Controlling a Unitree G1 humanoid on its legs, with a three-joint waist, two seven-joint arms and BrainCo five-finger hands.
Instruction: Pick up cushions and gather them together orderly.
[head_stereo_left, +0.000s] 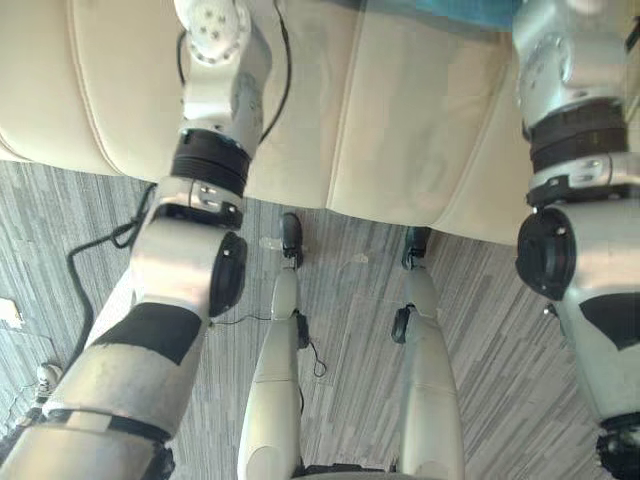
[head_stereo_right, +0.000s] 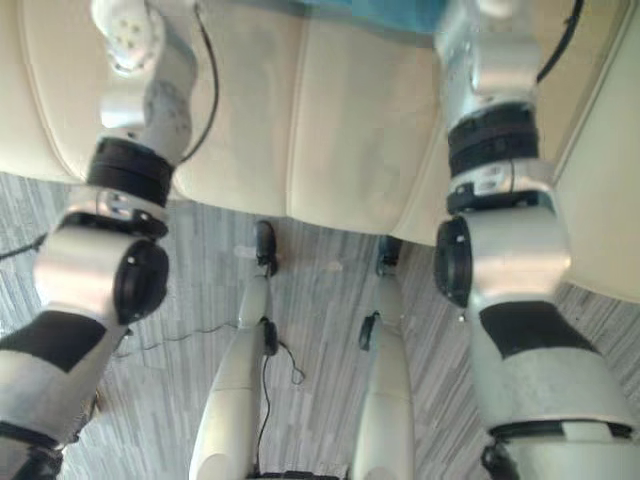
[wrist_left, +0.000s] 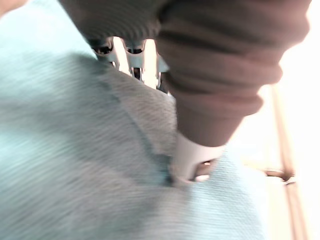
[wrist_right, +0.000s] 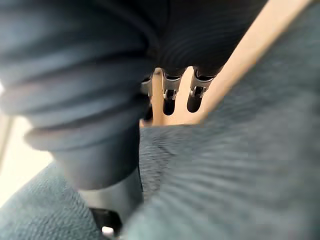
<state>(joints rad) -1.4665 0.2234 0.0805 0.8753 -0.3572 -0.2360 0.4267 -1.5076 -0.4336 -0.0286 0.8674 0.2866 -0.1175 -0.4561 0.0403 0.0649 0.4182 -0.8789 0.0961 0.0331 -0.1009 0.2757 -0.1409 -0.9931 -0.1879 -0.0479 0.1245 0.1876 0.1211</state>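
Observation:
A teal cushion (head_stereo_left: 470, 10) lies on the cream sofa (head_stereo_left: 400, 120), its edge peeking in at the far side of the seat between my two arms. In the left wrist view my left hand (wrist_left: 215, 65) is spread open at the light teal cushion (wrist_left: 75, 165): the thumb (wrist_left: 192, 160) is against the fabric and the fingers (wrist_left: 132, 55) are straight behind it. In the right wrist view my right hand (wrist_right: 100, 75) is open at the cushion (wrist_right: 240, 165) the same way, its thumb and its fingers (wrist_right: 196, 97) spread apart.
The sofa's front edge (head_stereo_right: 330, 215) runs across just ahead of me, with grey striped carpet (head_stereo_left: 350, 300) below it. A small white object (head_stereo_left: 10, 312) lies on the carpet at the far left. The sofa's pale frame (wrist_right: 260, 40) shows past the right fingers.

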